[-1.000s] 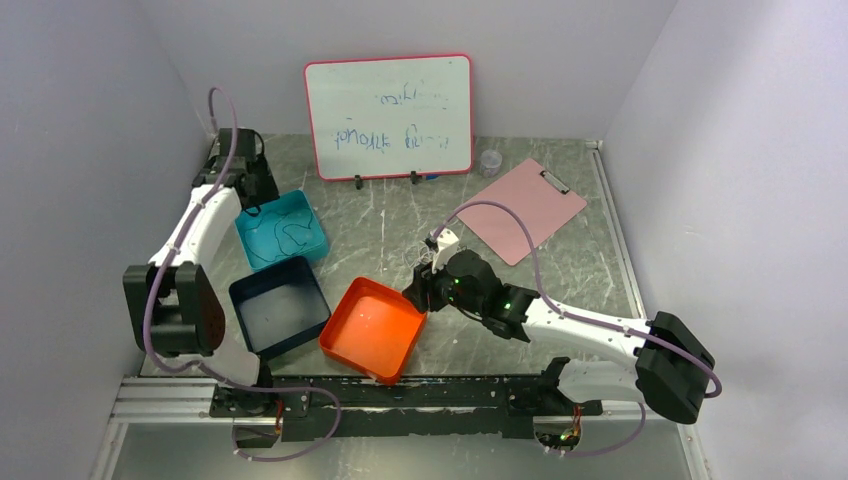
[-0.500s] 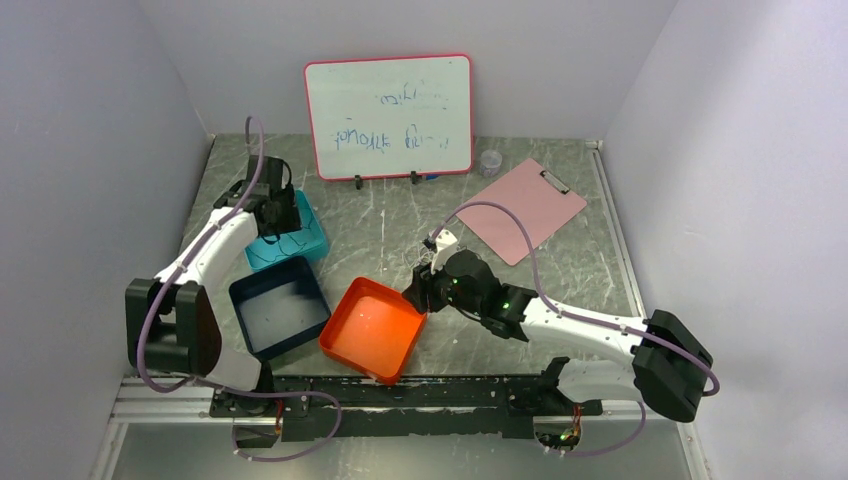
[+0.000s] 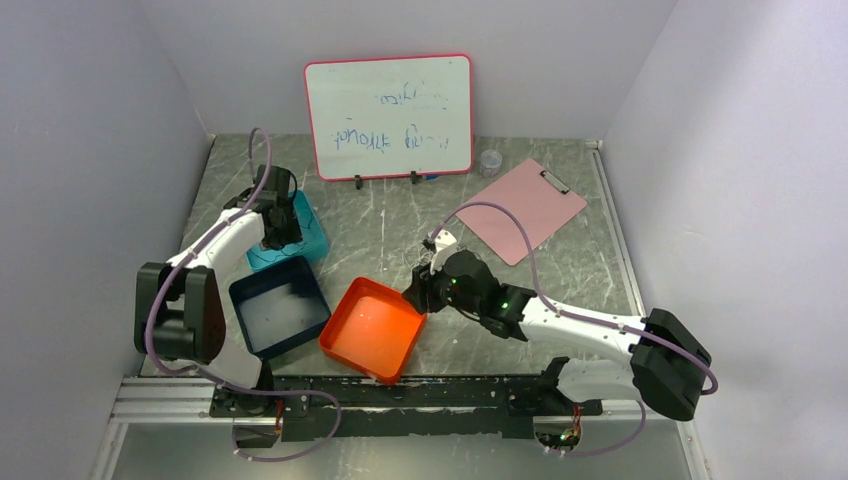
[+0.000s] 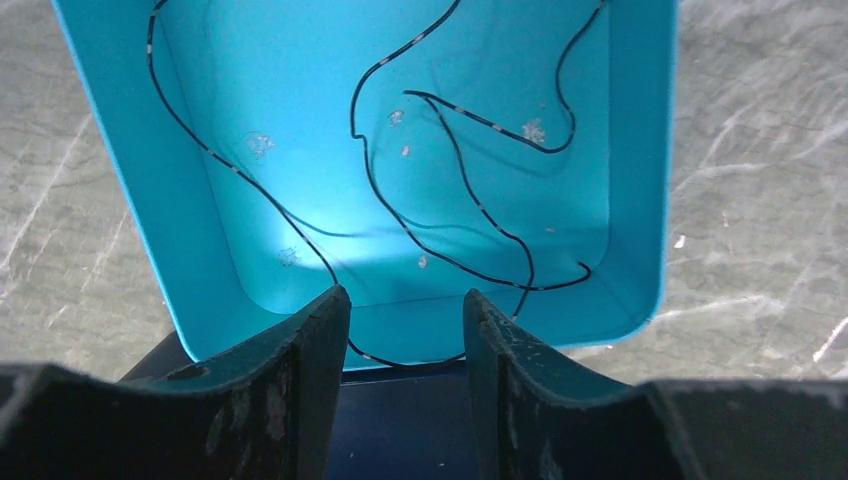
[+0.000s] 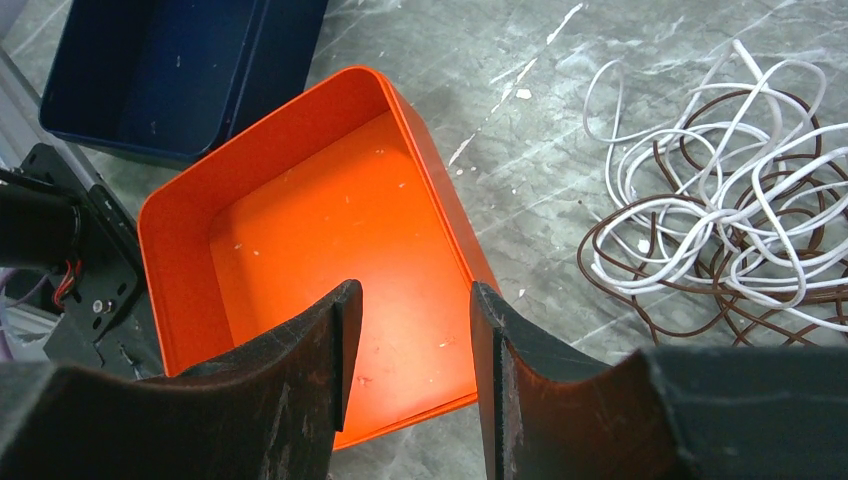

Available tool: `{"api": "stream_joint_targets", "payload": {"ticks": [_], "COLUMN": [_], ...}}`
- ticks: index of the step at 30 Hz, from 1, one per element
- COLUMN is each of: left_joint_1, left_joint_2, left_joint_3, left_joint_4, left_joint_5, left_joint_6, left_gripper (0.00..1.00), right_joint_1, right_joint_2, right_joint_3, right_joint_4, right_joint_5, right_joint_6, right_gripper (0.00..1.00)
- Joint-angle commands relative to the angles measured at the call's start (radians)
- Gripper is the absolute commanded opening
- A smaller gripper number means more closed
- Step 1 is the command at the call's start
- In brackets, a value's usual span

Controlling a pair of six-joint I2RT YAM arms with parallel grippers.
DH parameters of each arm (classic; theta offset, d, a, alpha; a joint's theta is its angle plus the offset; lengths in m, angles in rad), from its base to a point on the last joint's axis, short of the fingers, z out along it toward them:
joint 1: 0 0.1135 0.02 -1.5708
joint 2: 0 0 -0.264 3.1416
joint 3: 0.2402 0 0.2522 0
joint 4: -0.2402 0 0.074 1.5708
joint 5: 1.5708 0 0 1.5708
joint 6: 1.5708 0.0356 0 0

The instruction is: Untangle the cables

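A thin black cable (image 4: 480, 207) lies in loose loops inside the teal bin (image 4: 640, 150), with one loop hanging over its near rim. My left gripper (image 4: 407, 295) is open and empty, just above that rim where the teal bin meets the navy bin; it also shows in the top view (image 3: 278, 228). A tangle of white cable (image 5: 700, 200) and brown cable (image 5: 640, 310) lies on the table to the right of the orange bin (image 5: 430, 180). My right gripper (image 5: 412, 290) is open and empty over the orange bin's far right corner. In the top view the right arm hides most of the tangle.
The teal bin (image 3: 312, 238), navy bin (image 3: 280, 305) and orange bin (image 3: 372, 328) stand in a row at the front left. A whiteboard (image 3: 390, 115) stands at the back. A pink clipboard (image 3: 525, 208) and a small jar (image 3: 490, 160) lie at the back right.
My left arm has moved down over the teal bin toward its near rim. The right arm has not moved.
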Motion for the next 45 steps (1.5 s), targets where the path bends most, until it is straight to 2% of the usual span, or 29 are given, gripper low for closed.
{"api": "stream_joint_targets", "payload": {"ticks": [1,14,22,26,36,45], "left_joint_1": [0.004,0.004,0.004,0.004,0.018,0.074], "left_joint_2": [0.011,0.080,0.139,0.162,0.225,0.242], "left_joint_3": [-0.020,0.004,0.013,0.016,0.056,0.122], "left_joint_4": [0.007,-0.002,0.015,0.019,0.018,0.070], "left_joint_5": [-0.061,-0.146,-0.175,-0.195,-0.294,-0.290], "left_joint_6": [-0.017,-0.031,-0.045,-0.049,-0.059,-0.024], "left_gripper": [0.50,0.37,0.13,0.07,0.07,0.07], "right_joint_1": [-0.003,-0.003,-0.003,-0.003,-0.002,-0.003], "right_joint_2": [0.013,0.025,0.017,0.012,0.017,0.031], "right_joint_3": [0.019,0.019,0.009,0.008,0.009,0.019], "right_joint_4": [0.001,0.012,0.011,0.006,0.003,0.000], "right_joint_5": [0.003,-0.011,-0.014,-0.007,-0.011,-0.008], "right_joint_6": [-0.005,0.004,0.007,0.003,0.001,-0.002], "right_gripper": [0.48,0.48,0.47,0.48,0.48,0.47]}}
